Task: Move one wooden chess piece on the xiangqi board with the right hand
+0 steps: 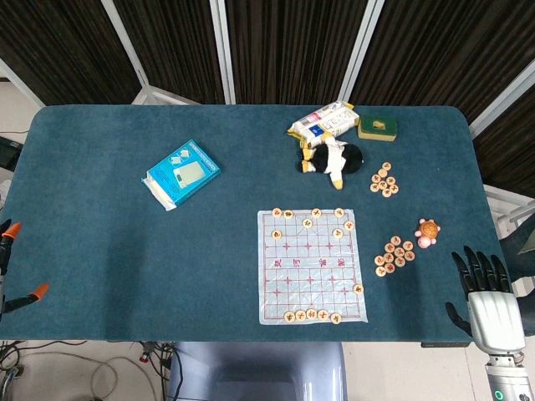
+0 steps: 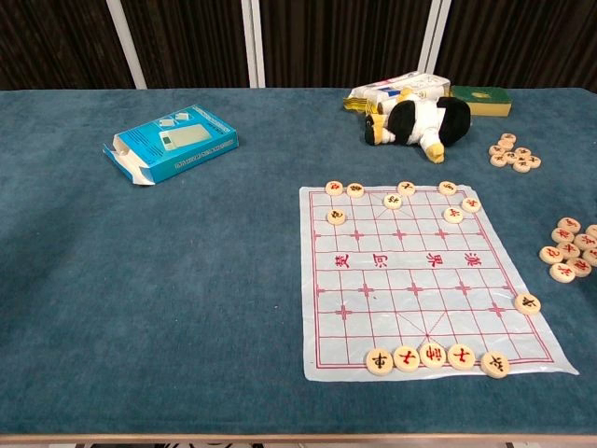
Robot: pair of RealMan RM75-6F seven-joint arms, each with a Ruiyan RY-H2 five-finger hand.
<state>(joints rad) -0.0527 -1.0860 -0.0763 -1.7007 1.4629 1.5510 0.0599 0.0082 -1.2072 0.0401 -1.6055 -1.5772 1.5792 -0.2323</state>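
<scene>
work has not begun, by the look of it: right hand [image 1: 493, 311] hangs off the worktop's [image 1: 100, 251] near right corner, fingers [image 1: 478, 269] apart, holding nothing. wooden chess pieces [image 2: 434, 356] sit untouched on the xiangqi board [image 2: 424, 280]. left hand open and empty at the table's left edge.

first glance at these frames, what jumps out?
The white xiangqi board at centre-right of the table, with wooden pieces lined along its near edge and more scattered at its far end. Behind it lies a black-and-white plush toy, and a blue box sits far left. The right hand waits at the table's near right corner, holding nothing.
</scene>
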